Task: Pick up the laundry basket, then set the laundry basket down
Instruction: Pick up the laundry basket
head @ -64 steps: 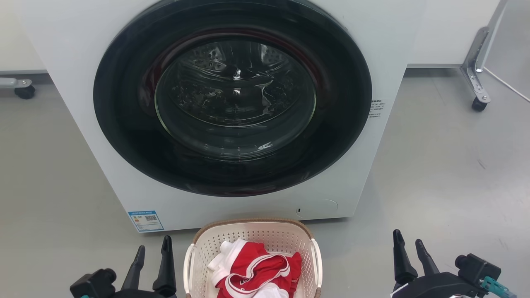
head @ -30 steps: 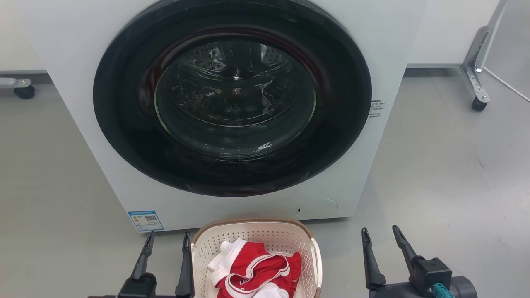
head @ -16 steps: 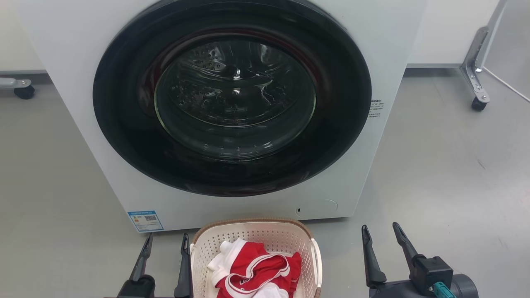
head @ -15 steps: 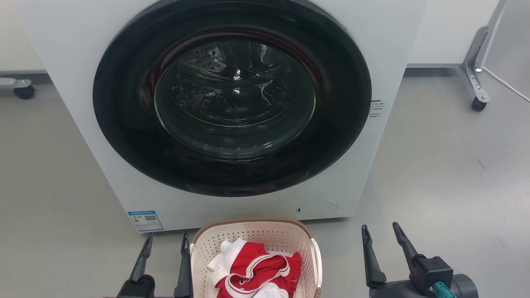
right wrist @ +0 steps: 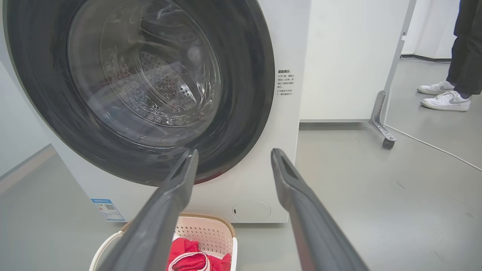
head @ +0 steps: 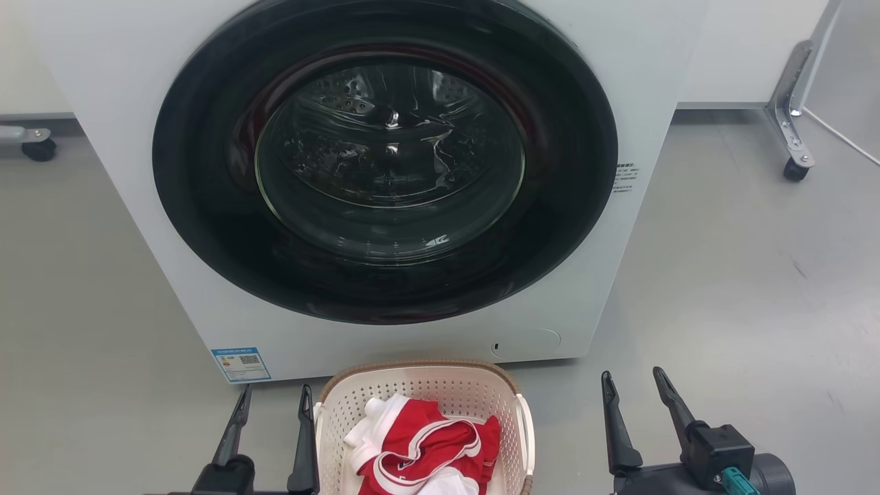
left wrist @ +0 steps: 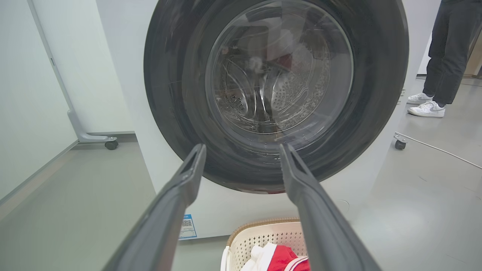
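Left gripper (head: 275, 390) spread wide, empty, beside laundry basket (head: 440, 395), right gripper (head: 632, 372) likewise, both now still.

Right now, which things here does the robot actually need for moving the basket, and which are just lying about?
Needed:
laundry basket, on the floor
left fingers and right fingers, open, either side of it

Just there:
washer
red-and-white clothing in the basket
wheeled frame
a person's white shoes
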### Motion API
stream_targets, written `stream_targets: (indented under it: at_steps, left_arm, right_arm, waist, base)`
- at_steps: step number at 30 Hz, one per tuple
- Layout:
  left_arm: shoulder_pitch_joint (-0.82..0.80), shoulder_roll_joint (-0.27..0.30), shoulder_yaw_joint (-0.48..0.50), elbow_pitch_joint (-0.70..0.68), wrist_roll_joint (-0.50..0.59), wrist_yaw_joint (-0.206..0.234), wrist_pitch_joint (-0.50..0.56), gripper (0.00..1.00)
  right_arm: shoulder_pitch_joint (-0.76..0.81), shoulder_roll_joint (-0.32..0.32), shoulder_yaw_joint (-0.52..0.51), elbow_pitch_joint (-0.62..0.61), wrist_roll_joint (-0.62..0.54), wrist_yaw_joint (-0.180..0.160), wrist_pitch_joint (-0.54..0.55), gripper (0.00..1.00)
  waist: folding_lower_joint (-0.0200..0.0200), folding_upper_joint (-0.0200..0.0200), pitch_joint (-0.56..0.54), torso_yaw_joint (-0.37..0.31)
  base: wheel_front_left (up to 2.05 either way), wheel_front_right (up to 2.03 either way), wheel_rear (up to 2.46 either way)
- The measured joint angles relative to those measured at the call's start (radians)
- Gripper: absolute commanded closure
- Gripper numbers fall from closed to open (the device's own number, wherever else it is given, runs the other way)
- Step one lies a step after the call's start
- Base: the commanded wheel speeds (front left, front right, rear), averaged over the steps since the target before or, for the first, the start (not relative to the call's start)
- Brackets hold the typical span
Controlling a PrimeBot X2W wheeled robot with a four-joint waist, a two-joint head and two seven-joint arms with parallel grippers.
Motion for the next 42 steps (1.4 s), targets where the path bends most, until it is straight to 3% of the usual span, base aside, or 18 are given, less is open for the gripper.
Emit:
stream_targets:
  at_steps: [15,23,42]
  left_arm:
    - [-0.008,-0.002,-0.003,-0.041,0.001,0.0,0.0,0.0]
    - [-0.097,-0.004,-0.012,-0.038,0.001,0.0,0.0,0.0]
    - [-0.351,-0.014,-0.014,0.165,-0.035,-0.001,-0.003,0.0]
  right_arm:
    - [-0.013,0.0,-0.007,-0.041,-0.01,0.0,0.0,0.0]
    - [-0.12,-0.001,-0.018,-0.045,-0.018,0.0,0.0,0.0]
    - [-0.333,-0.006,-0.079,0.099,-0.006,0.0,-0.004,0.0]
  waist:
    - [0.0,0.0,0.075,0.001]
    - [0.0001,0.0001,0.172,0.004]
    - [0.0003,0.0002,0.462,0.03]
  base:
    - [0.0,0.0,0.0]
    - [0.0,0.0,0.0]
    - [0.0,0.0,0.0]
